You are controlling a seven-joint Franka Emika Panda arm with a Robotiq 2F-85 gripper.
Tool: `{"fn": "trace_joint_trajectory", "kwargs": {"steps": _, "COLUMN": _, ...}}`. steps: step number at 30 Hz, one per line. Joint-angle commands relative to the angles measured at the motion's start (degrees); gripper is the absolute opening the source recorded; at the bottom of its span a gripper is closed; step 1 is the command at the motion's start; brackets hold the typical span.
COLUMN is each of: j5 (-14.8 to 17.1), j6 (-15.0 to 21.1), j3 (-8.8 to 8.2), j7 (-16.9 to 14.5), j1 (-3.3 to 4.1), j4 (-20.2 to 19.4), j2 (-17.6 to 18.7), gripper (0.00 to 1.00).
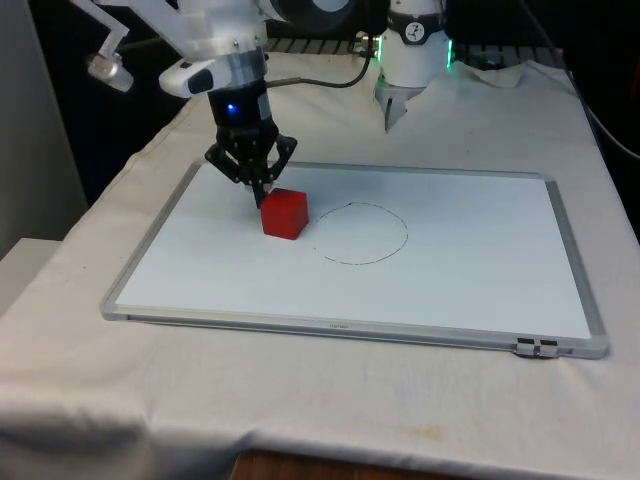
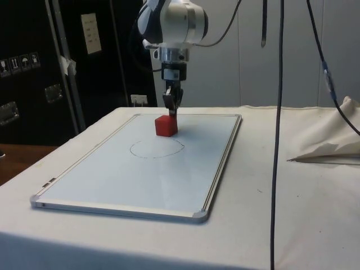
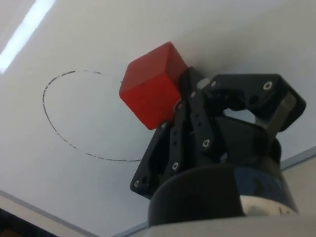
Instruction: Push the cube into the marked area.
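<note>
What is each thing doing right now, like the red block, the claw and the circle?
Small red cube: flat on the board, just outside the circle.
Black two-finger claw: shut, tips down against the cube's side.
Thin drawn circle: nothing inside it.
Metal-framed whiteboard: lying flat on the white cloth.

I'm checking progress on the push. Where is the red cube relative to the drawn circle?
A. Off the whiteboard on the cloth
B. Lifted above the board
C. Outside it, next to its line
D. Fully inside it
C: the red cube sits on the whiteboard just outside the drawn circle, with the gripper against its far side.
</note>
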Motion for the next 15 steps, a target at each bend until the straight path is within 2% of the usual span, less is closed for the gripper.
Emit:
{"fn": "trace_joint_trajectory", "kwargs": {"steps": 1, "j5": 0.9, "j6": 0.2, "j3": 0.86, "j7": -0.6, "j1": -0.40, "j4": 0.5, "j2": 0.5, "gripper": 0.00}}
{"fn": "trace_joint_trajectory", "kwargs": {"steps": 2, "j5": 1.3, "j6": 0.3, "j3": 1.26, "j7": -0.9, "j1": -0.52, "j4": 0.9, "j2": 1.0, "gripper": 0.00}}
{"fn": "trace_joint_trajectory", "kwargs": {"steps": 3, "j5": 0.6, "j6": 0.1, "j3": 0.57, "j7": -0.5, "j1": -0.06, "j4": 0.3, "j2": 0.5, "gripper": 0.00}}
{"fn": "trace_joint_trajectory", "kwargs": {"steps": 4, "j5": 1.5, "j6": 0.4, "j3": 1.43, "j7": -1.1, "j1": -0.46, "j4": 1.1, "j2": 1.2, "gripper": 0.00}}
{"fn": "trace_joint_trajectory", "kwargs": {"steps": 5, "j5": 1.7, "j6": 0.5, "j3": 1.55, "j7": -1.3, "j1": -0.46, "j4": 1.3, "j2": 1.5, "gripper": 0.00}}
{"fn": "trace_joint_trajectory", "kwargs": {"steps": 12, "j5": 2.0, "j6": 0.1, "j3": 2.12, "j7": -1.3, "j1": 0.00, "j4": 3.2, "j2": 3.2, "gripper": 0.00}}
{"fn": "trace_joint_trajectory", "kwargs": {"steps": 15, "j5": 2.3, "j6": 0.4, "j3": 2.86, "j7": -1.0, "j1": 0.11, "j4": 4.2, "j2": 3.7, "gripper": 0.00}}
